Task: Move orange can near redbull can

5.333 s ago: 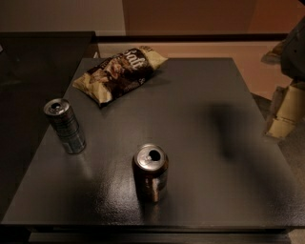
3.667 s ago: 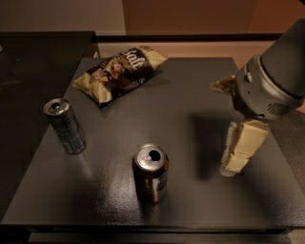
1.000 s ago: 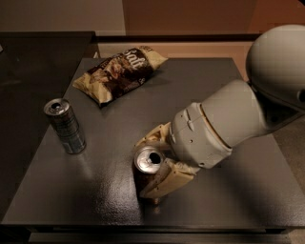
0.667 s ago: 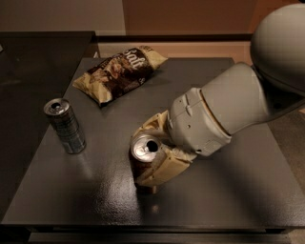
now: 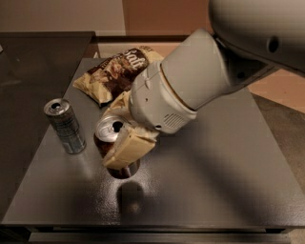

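Big pale-grey arm fills the upper right, white wrist housing with a small vent grille, and centre-left the gripper, cream slab fingers.

A dark grey counter is filling most of the view and catching soft light in dull patches, with the gripper hanging over its left half. Behind it on the left, a second dark table is standing against a pale wall. A reddish-brown panel is rising beside that wall, and tan floor is showing on the right.
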You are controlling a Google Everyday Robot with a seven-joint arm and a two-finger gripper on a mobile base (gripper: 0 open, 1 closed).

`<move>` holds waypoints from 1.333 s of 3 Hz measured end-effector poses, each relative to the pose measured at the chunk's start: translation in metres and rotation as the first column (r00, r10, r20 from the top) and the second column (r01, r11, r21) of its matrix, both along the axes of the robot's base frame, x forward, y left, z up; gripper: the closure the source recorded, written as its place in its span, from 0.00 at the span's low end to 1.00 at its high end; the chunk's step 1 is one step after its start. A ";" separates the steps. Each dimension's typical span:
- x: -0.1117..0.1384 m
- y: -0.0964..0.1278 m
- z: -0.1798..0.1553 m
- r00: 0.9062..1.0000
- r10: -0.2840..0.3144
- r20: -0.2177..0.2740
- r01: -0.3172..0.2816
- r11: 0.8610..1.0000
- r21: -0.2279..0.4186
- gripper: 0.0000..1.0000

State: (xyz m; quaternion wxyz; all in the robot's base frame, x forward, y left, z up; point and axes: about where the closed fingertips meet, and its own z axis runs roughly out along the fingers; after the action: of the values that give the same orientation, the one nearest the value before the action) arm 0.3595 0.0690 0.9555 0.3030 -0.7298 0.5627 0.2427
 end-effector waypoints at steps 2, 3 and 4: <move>0.022 0.042 0.002 0.999 -0.043 -0.024 0.043 0.999 -0.005 1.00; 0.035 0.047 -0.004 0.997 -0.070 -0.035 0.070 0.998 0.001 1.00; 0.046 0.046 -0.012 0.995 -0.091 -0.035 0.092 0.996 0.016 1.00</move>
State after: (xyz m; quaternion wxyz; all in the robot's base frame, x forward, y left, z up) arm 0.4055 0.1152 0.9432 0.3105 -0.6964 0.5984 0.2460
